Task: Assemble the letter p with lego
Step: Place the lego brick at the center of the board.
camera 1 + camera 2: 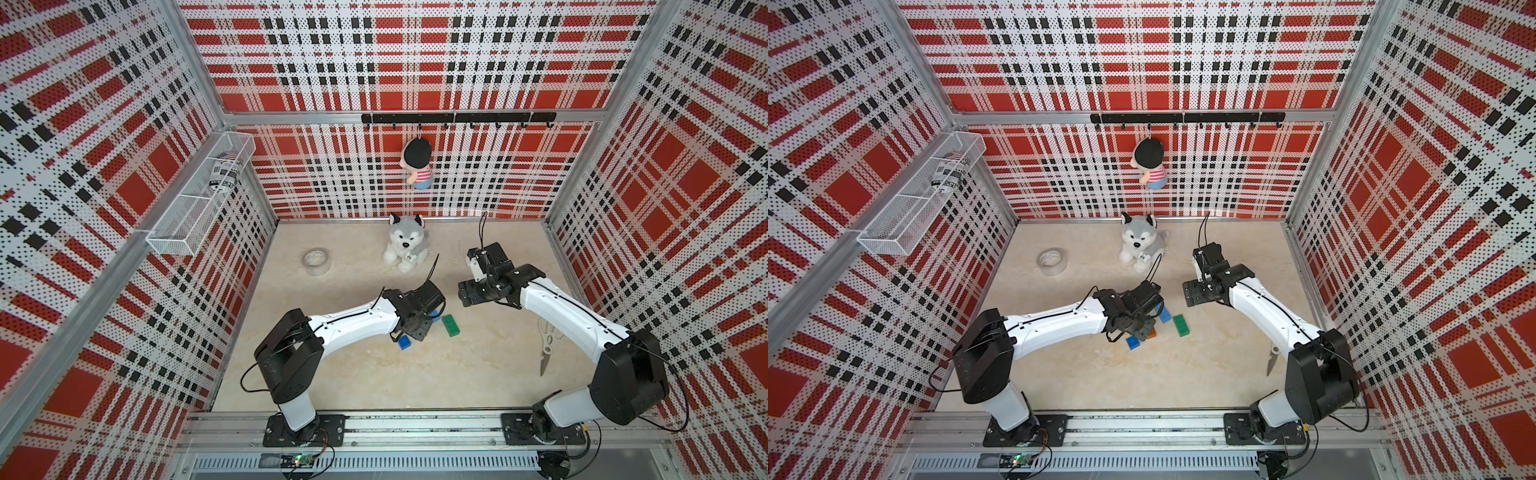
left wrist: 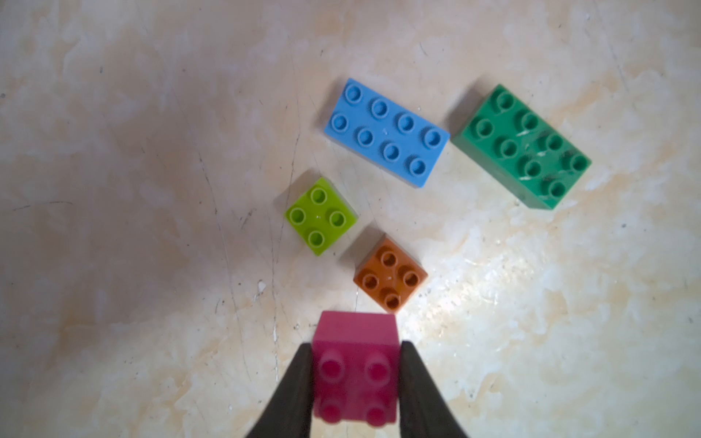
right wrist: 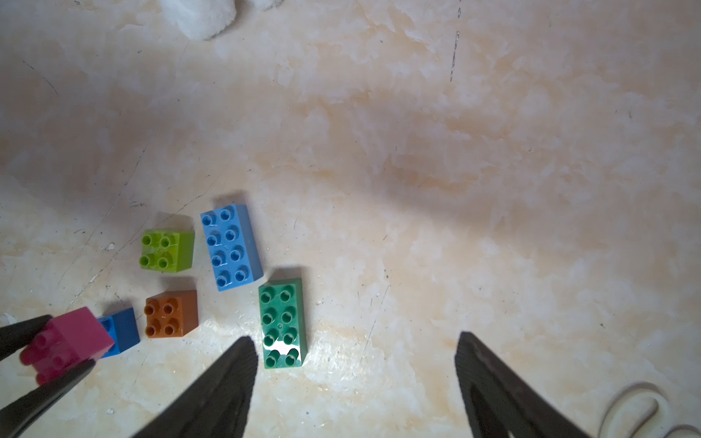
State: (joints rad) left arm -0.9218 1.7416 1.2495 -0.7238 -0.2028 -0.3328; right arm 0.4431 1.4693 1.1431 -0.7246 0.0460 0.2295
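My left gripper (image 2: 356,345) is shut on the pink brick (image 2: 356,364), held well above the floor with its studs facing the camera. Loose on the floor beyond it lie the orange brick (image 2: 390,278), the lime brick (image 2: 320,216), the long light blue brick (image 2: 387,131) and the long dark green brick (image 2: 525,148). The dark blue brick (image 3: 121,330) sits right beside the held pink one (image 3: 66,343). My right gripper (image 3: 355,339) is open and empty, hovering beside the dark green brick (image 3: 282,322). No bricks are joined.
A clear tape roll (image 1: 316,262) and a husky plush (image 1: 405,245) sit toward the back of the floor. Scissors (image 1: 548,345) lie under the right arm. A doll (image 1: 417,164) hangs on the back wall, and a wire basket (image 1: 199,195) is on the left wall.
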